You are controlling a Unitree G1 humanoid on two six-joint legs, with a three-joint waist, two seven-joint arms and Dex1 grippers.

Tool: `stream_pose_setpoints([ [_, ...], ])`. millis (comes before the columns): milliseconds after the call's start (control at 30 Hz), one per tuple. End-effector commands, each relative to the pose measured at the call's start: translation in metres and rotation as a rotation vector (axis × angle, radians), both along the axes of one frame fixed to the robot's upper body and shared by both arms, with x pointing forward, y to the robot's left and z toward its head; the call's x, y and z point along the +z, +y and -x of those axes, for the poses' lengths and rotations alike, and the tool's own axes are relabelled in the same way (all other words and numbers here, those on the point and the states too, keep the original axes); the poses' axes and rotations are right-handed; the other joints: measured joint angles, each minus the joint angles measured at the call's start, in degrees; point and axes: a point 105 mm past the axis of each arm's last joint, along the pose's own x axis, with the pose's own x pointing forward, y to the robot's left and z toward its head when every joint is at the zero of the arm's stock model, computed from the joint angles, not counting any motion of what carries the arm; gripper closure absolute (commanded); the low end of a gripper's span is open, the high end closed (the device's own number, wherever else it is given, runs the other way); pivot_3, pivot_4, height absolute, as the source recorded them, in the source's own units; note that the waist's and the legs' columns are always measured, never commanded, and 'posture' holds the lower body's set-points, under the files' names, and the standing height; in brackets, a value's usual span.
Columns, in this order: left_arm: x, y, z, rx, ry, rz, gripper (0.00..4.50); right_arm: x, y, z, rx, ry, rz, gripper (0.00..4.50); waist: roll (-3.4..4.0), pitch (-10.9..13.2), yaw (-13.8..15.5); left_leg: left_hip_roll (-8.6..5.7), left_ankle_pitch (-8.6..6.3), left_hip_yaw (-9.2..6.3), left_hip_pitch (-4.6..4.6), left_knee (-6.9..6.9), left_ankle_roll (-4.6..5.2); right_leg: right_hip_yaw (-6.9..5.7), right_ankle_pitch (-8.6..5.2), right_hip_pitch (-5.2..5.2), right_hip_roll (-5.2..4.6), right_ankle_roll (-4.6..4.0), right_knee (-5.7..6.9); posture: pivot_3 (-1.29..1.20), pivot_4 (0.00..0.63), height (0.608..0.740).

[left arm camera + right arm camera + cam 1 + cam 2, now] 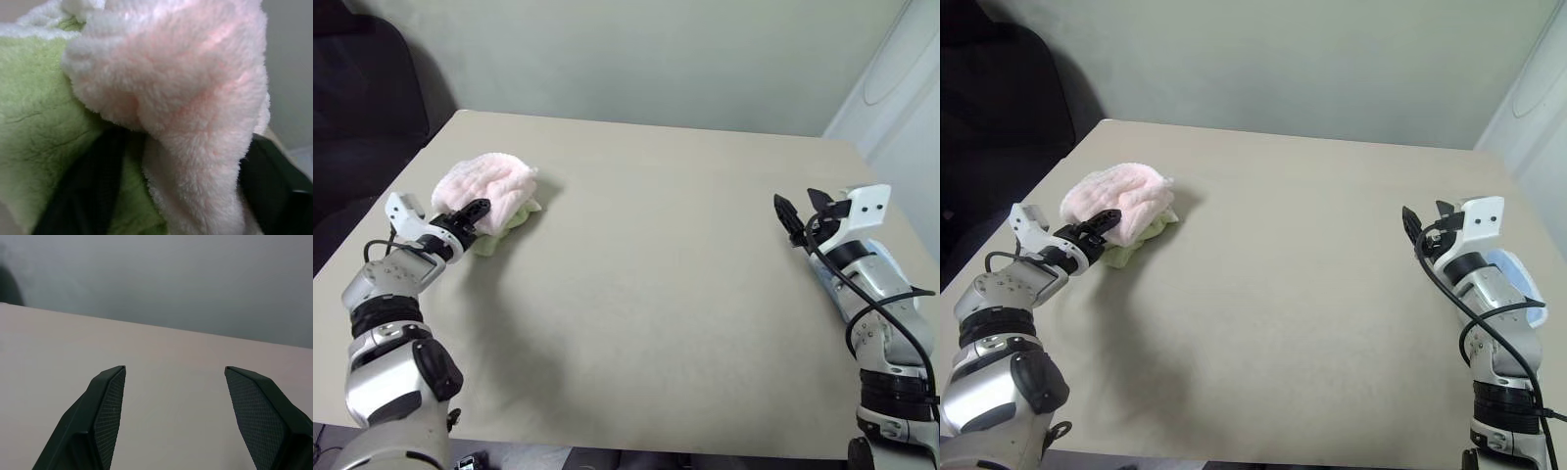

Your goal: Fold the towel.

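Toward the far left of the bench (pixel 646 294), the towel (pixel 487 183) lies bunched in a soft pink mound rather than spread flat, with a rim of white trim showing at its top in the left wrist view. It sits on a small light green cloth (pixel 505 227), which peeks out from under its near and right edges. The left pincer (pixel 470 215) reaches level into the near side of this heap, its black fingers (pixel 88 196) standing apart, one against the green cloth and the other at the far side of a hanging pink fold; the fold lies between them, but they are not pressed shut on it. Well apart from the heap, over the right side of the bench, the right pincer (pixel 800 215) hangs with its two fingers spread wide and nothing between them, bare bench surface beneath. Just beside the right forearm, at the bench's right edge, lies a light blue cloth (pixel 1516 277).
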Motion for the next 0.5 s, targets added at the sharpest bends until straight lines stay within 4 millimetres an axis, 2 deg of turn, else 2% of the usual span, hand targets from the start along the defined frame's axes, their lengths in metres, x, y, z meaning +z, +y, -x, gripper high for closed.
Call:
stream_pose_setpoints([
  [33, 0.024, 0.021, 0.01, 0.059, -0.099, -0.02, 0.05, 0.006, 0.008, 0.006, 0.024, -0.04, 0.012, 1.1, 0.0, 0.0, -0.05, 0.01, 0.0, 0.0, 0.01, 0.0, 0.0, 0.0, 0.0, 0.0, 0.03, 0.0, 0.0, 0.0, 0.15, 0.74],
  [133, 0.023, 0.031, 0.018, 0.084, -0.095, -0.057, 0.05, 0.004, 0.012, 0.007, 0.034, -0.038, 0.004, 1.1, 0.0, 0.0, -0.3, 0.03, 0.0, -0.01, 0.02, 0.0, -0.02, 0.03, 0.01, -0.01, 0.1, -0.01, 0.0, 0.0, 0.15, 0.74],
  [200, 0.029, 0.04, 0.027, 0.103, -0.149, -0.034, 0.05, 0.002, 0.014, 0.007, 0.037, -0.034, -0.004, 1.1, -0.01, -0.01, -0.5, 0.05, 0.0, -0.02, 0.04, -0.01, -0.03, 0.03, 0.02, -0.01, 0.14, -0.04, 0.0, 0.0, 0.15, 0.74],
  [300, 0.05, 0.052, 0.042, 0.14, -0.288, 0.037, 0.05, -0.002, 0.018, 0.007, 0.052, -0.023, -0.013, 1.1, -0.09, -0.05, -0.63, 0.09, -0.02, -0.05, 0.04, -0.03, -0.08, 0.02, 0.01, -0.03, 0.22, -0.14, 0.01, 0.0, 0.15, 0.74],
  [400, 0.07, 0.064, 0.062, 0.178, -0.392, -0.017, 0.05, -0.005, 0.029, 0.005, 0.087, -0.013, -0.017, 1.1, -0.11, -0.06, -0.71, 0.1, -0.09, -0.12, 0.03, -0.03, -0.25, 0.03, -0.02, -0.04, 0.28, -0.26, 0.01, 0.0, 0.15, 0.74],
  [500, 0.092, 0.055, 0.087, 0.106, -0.479, -0.18, 0.05, -0.009, 0.036, 0.006, 0.131, 0.005, -0.005, 1.1, -0.13, -0.07, -0.86, 0.09, -0.12, -0.13, 0.03, -0.05, -0.26, 0.05, -0.04, -0.06, 0.29, -0.3, 0.0, 0.0, 0.15, 0.74],
])
